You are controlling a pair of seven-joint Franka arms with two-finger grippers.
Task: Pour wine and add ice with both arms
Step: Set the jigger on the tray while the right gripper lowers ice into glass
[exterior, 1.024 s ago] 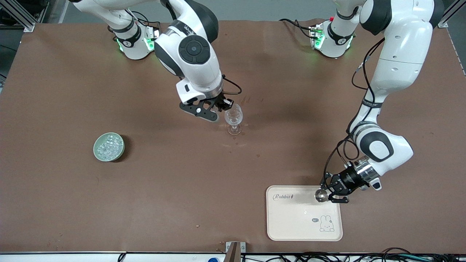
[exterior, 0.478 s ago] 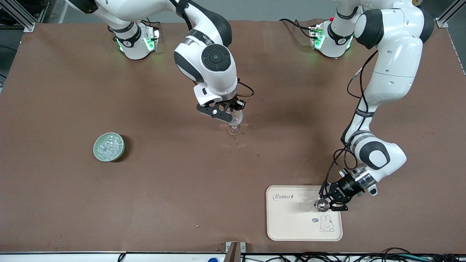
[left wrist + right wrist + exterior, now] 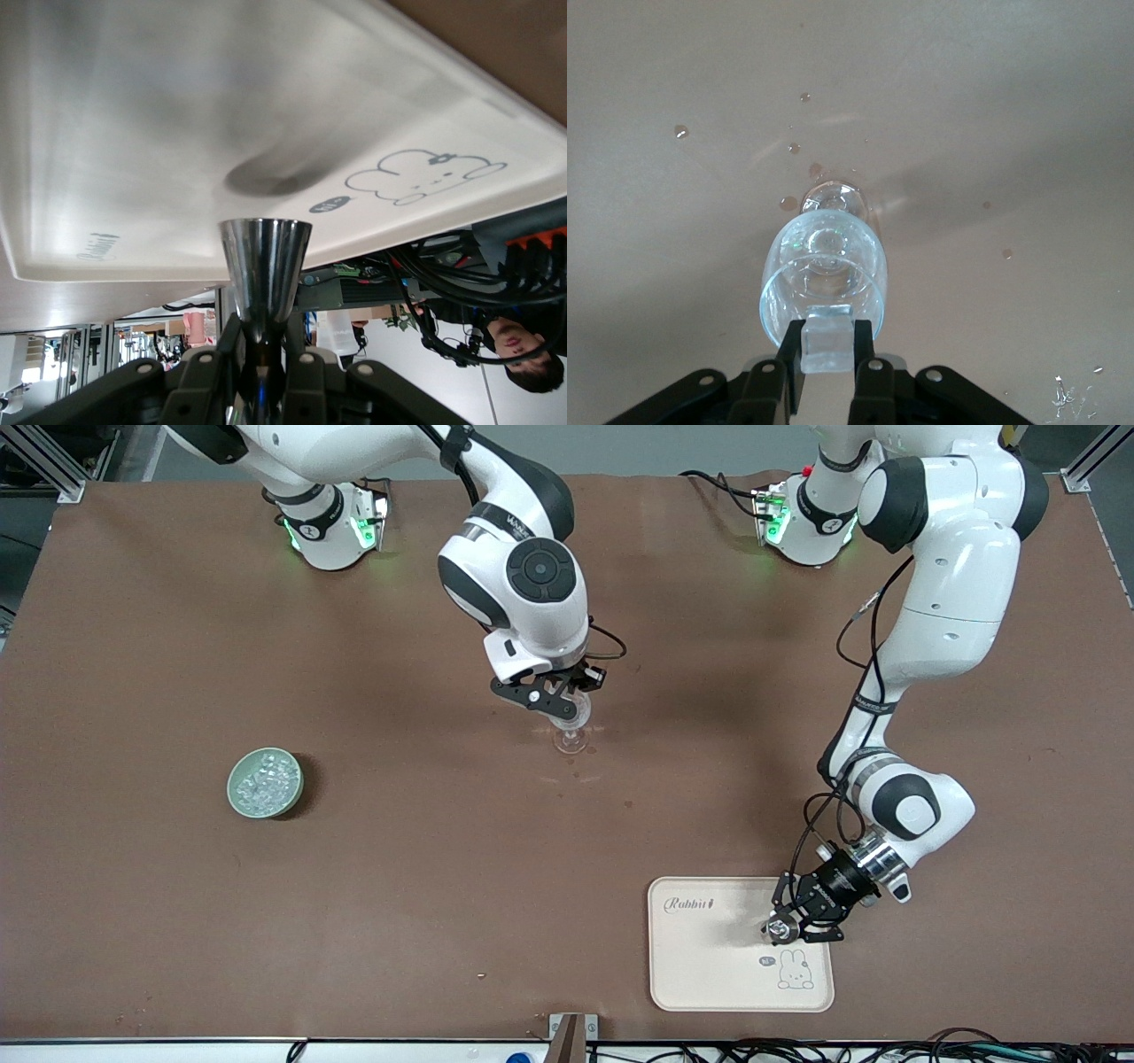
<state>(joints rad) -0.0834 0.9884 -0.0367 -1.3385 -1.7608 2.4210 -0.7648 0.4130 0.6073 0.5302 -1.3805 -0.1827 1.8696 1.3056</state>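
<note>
My right gripper [image 3: 567, 698] is shut on one clear ice cube [image 3: 827, 341] and holds it just above the rim of the clear stemmed glass [image 3: 572, 732], which stands upright mid-table. The right wrist view shows the glass [image 3: 824, 266] right under the cube, between the fingers [image 3: 790, 354]. My left gripper [image 3: 785, 928] is shut on a small shiny metal cup [image 3: 779, 931] low over the cream tray [image 3: 709, 965]. The left wrist view shows the cup [image 3: 264, 261] held by its narrow end. More ice [image 3: 264, 779] fills the pale green bowl [image 3: 237, 797].
The tray, printed with a rabbit drawing [image 3: 795, 970], lies near the table's front edge toward the left arm's end. Small drops [image 3: 680, 131] dot the brown table around the glass. The green bowl stands toward the right arm's end.
My right gripper has moved toward the left arm's end with the ice cube, until it is over the glass. My left gripper has lowered the metal cup farther in over the tray.
</note>
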